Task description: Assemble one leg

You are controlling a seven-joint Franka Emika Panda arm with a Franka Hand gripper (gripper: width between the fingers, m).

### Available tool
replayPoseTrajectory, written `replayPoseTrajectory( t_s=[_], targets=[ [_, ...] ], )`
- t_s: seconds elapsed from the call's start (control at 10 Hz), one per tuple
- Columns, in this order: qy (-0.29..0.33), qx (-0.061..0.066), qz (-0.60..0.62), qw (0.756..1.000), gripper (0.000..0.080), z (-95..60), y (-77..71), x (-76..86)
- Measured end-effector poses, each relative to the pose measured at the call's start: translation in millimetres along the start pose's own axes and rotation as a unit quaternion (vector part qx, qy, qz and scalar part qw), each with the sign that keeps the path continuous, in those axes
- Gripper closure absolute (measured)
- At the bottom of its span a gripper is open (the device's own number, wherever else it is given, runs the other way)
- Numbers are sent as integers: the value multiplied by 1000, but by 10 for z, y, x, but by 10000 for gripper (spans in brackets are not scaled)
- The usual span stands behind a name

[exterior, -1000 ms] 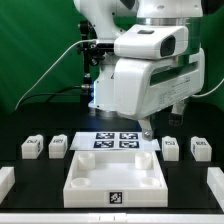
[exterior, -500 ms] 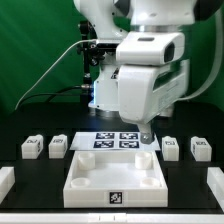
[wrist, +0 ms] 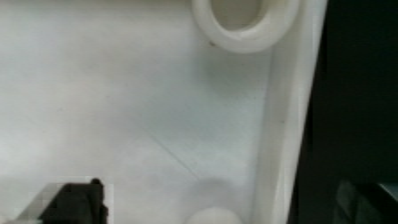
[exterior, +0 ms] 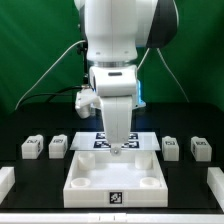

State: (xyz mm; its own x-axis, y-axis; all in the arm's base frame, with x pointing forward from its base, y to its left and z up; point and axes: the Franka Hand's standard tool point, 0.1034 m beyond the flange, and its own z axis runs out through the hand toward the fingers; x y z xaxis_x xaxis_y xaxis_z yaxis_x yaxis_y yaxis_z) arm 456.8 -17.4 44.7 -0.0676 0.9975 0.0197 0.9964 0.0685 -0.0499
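Four small white legs with tags stand on the black table, two at the exterior view's left (exterior: 31, 147) (exterior: 58, 146) and two at its right (exterior: 171, 147) (exterior: 200, 148). My gripper (exterior: 118, 148) hangs over the back edge of the large white tray-like piece (exterior: 78, 183), well apart from all the legs. In the wrist view the gripper (wrist: 221, 205) is open and empty. Its dark fingertips (wrist: 71, 203) stand wide apart, the left one over the tray's flat surface (wrist: 125, 100) and the right one over the black table beyond the tray's wall. A round corner socket (wrist: 246, 20) shows there too.
The marker board (exterior: 92, 140) lies behind the tray, partly hidden by the arm. White parts sit at the table's near corners, one at the exterior view's left (exterior: 5, 180) and one at its right (exterior: 215, 182). A green backdrop and cables are behind.
The arm has swung toward the exterior view's left and turned. The gripper moved from above the marker board's right end down to the tray's back edge. No part has moved.
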Motion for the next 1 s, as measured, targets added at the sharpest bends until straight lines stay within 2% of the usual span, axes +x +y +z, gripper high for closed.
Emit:
replayPoseTrajectory(
  t_s=[0.3,0.5,0.7,0.9,1.0],
  targets=[
    [5,11,17,1000,150,179,-47,35],
    [7,21,22,1000,150,282,-91,-15],
    [8,22,24,999,150,294,-100,-27],
    [8,22,24,999,407,298,-105,-27],
    [8,23,24,999,407,300,-108,-27]
  ],
)
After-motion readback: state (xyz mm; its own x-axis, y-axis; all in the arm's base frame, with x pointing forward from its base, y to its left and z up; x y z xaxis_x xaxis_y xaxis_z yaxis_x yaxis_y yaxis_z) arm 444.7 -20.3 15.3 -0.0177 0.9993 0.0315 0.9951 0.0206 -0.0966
